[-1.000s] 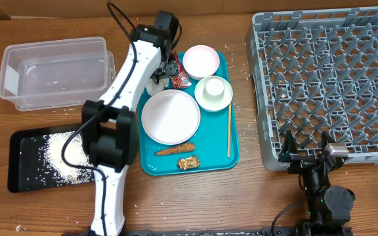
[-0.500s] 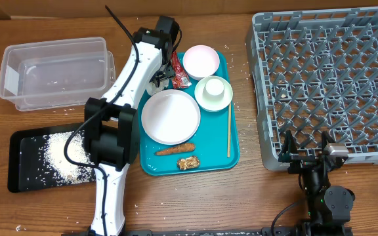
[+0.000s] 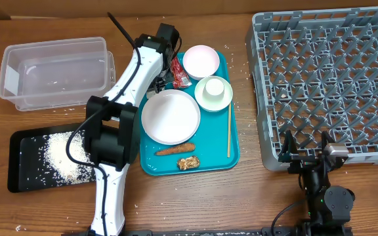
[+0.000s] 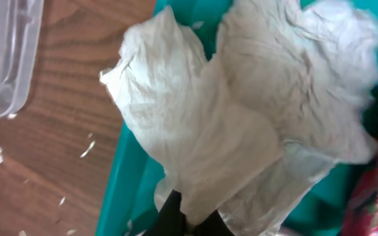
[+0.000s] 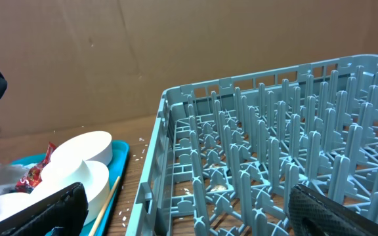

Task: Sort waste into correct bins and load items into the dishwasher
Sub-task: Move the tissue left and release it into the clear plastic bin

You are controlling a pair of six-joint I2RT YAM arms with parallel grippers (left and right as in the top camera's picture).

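Observation:
The crumpled white napkin [image 4: 241, 124] fills the left wrist view, lying over the top left corner of the teal tray [image 4: 120, 190]. My left gripper [image 4: 189, 219] is shut on the napkin's lower fold. From overhead, the left gripper [image 3: 159, 77] hangs over that corner, and a bit of napkin [image 3: 153, 84] shows beside it. A red wrapper [image 3: 179, 72], pink bowl [image 3: 201, 62], small pale green bowl [image 3: 214, 93], white plate [image 3: 170, 117], carrot stick [image 3: 174, 150] and brown lump [image 3: 189, 163] lie on the tray. My right gripper [image 5: 189, 216] stands open at the grey rack's [image 5: 274, 164] front edge.
The clear tub [image 3: 54, 69] stands at the far left, with the black tray [image 3: 25, 164] of rice in front of it. A wooden chopstick [image 3: 228, 131] lies along the teal tray's right side. The grey rack [image 3: 333, 85] fills the right. Rice grains are scattered on the table.
The left gripper's jaws have closed on the napkin. The left arm shifted slightly over the tray corner. The right arm has not moved.

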